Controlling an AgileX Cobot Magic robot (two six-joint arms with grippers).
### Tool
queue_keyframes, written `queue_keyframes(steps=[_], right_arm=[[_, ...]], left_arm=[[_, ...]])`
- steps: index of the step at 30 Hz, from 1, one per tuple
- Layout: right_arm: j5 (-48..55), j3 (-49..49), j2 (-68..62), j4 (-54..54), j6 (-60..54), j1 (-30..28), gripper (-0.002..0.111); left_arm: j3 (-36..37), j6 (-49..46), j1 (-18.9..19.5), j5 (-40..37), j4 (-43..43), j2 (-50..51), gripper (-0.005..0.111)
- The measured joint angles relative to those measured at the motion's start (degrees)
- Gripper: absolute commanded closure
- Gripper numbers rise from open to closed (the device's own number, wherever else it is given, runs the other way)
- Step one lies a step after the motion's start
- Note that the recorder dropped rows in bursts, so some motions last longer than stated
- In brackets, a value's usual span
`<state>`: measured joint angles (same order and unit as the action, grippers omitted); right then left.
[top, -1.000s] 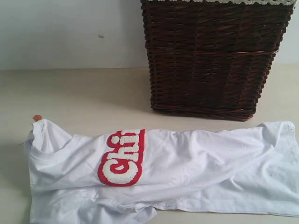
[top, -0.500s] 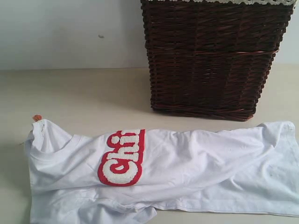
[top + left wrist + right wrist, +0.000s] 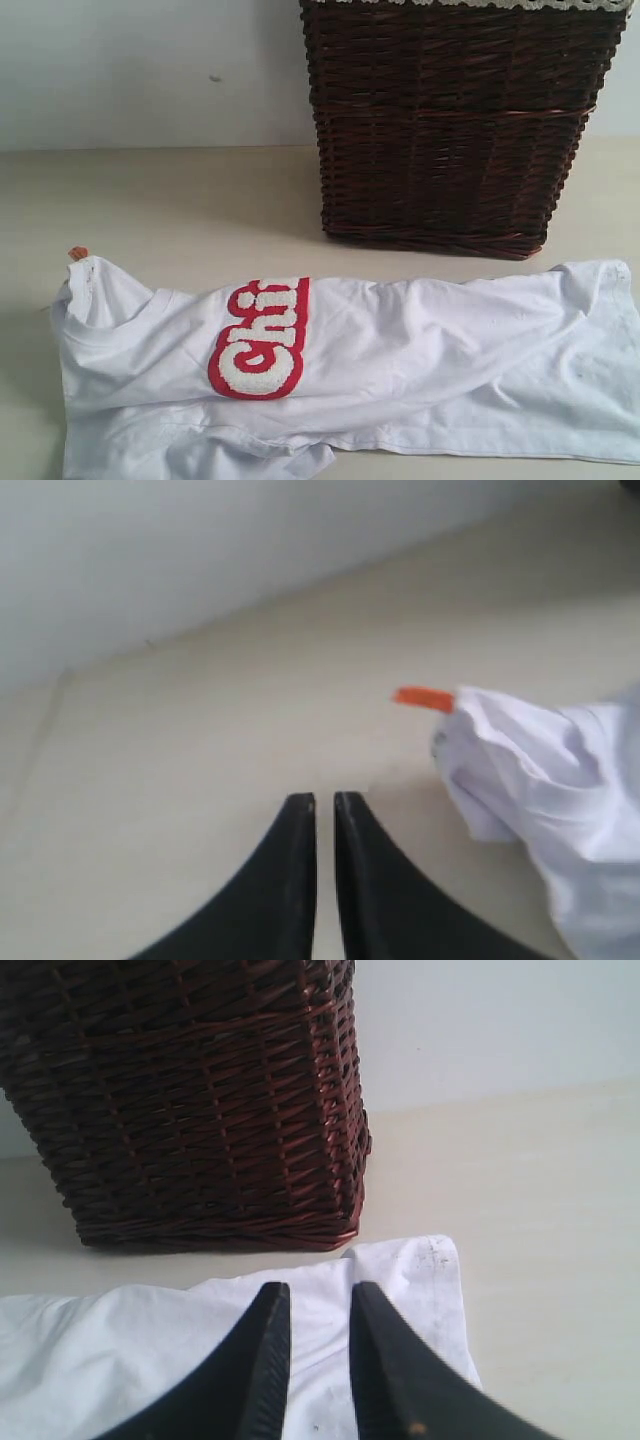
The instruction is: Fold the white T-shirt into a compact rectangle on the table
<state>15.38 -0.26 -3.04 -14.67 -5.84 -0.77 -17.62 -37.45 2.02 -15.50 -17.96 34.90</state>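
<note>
The white T-shirt (image 3: 400, 360) lies partly folded lengthwise across the near side of the table (image 3: 180, 210). Its red-outlined letters (image 3: 262, 340) face up and the small orange tag (image 3: 78, 253) sticks out at its left end. Neither gripper shows in the exterior view. In the left wrist view my left gripper (image 3: 324, 800) is shut with nothing in it, over bare table beside the shirt's bunched end (image 3: 540, 770) and tag (image 3: 422, 697). My right gripper (image 3: 318, 1290) hangs over the shirt's hem corner (image 3: 410, 1270), its jaws a little apart with white cloth showing between them.
A dark brown wicker basket (image 3: 450, 120) stands on the table behind the shirt's right half, close to the hem in the right wrist view (image 3: 200, 1100). A pale wall runs along the table's far edge. Bare table lies left of the basket.
</note>
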Motion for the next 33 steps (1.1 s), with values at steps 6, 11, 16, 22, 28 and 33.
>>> queue_keyframes(steps=[6, 11, 16, 22, 28, 33], right_arm=[[0.0, 0.0, 0.0, 0.0, 0.0, 0.0, 0.087], [0.0, 0.0, 0.0, 0.0, 0.0, 0.0, 0.087], [0.0, 0.0, 0.0, 0.0, 0.0, 0.0, 0.087], [0.0, 0.0, 0.0, 0.0, 0.0, 0.0, 0.087], [0.0, 0.0, 0.0, 0.0, 0.0, 0.0, 0.087], [0.0, 0.0, 0.0, 0.0, 0.0, 0.0, 0.087]], left_arm=[[-13.9, -1.2, 0.0, -16.7, -11.2, 21.6, 0.097], [-17.3, -7.0, 0.0, -30.1, -20.8, 35.3, 0.097], [-17.5, -11.7, 0.0, -35.0, -23.8, 41.2, 0.097], [-17.7, -13.0, 0.0, -36.5, -25.0, 42.2, 0.097], [-15.4, -13.2, 0.0, -38.4, -25.6, 42.2, 0.097], [-12.9, -25.8, 0.0, -32.7, -33.1, 42.6, 0.097]])
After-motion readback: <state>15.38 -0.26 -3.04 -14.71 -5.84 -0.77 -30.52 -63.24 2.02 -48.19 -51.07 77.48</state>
